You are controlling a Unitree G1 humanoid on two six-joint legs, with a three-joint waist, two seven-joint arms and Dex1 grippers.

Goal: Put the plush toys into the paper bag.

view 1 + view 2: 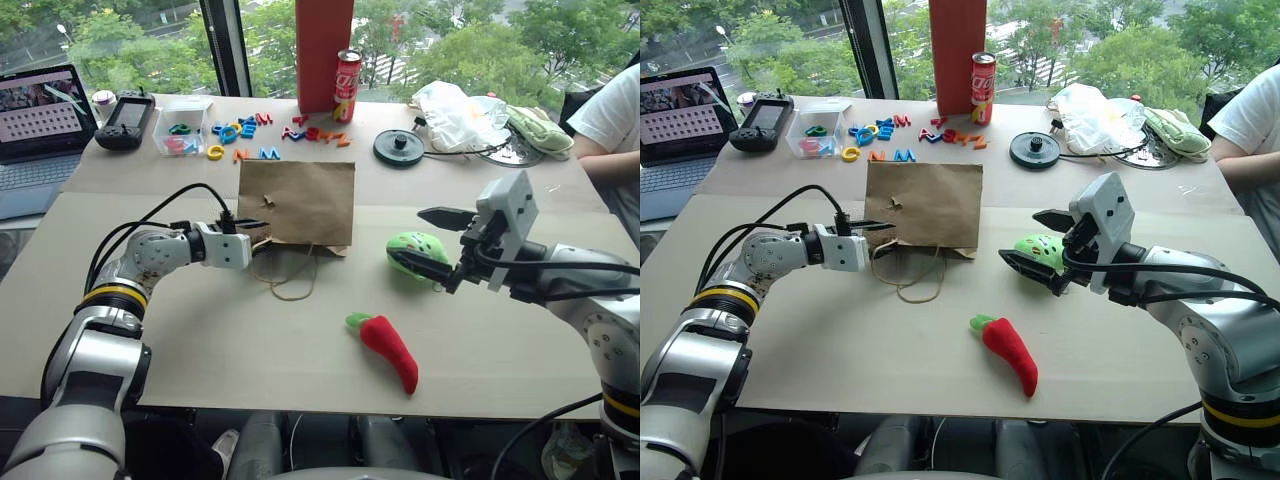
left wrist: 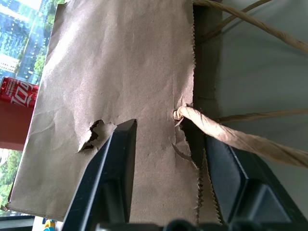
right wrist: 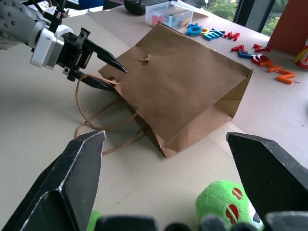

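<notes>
Left wrist view: my left gripper point(image 2: 161, 159) has its jaws astride the top edge of the flat-lying bag point(image 1: 297, 203), one finger on the paper, one just inside by the handle knot. My right gripper point(image 1: 432, 240) hangs spread wide over the green toy point(image 1: 416, 248). The chili point(image 1: 390, 346) lies at the bag's 5 o'clock.

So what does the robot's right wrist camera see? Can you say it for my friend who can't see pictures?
A brown paper bag lies flat on the table, and the left gripper has its black fingers around the bag's open edge, one above and one below, by the cord handles. Up close, the right gripper is open above a lime-green plush toy. Colourful letters lie behind.
</notes>
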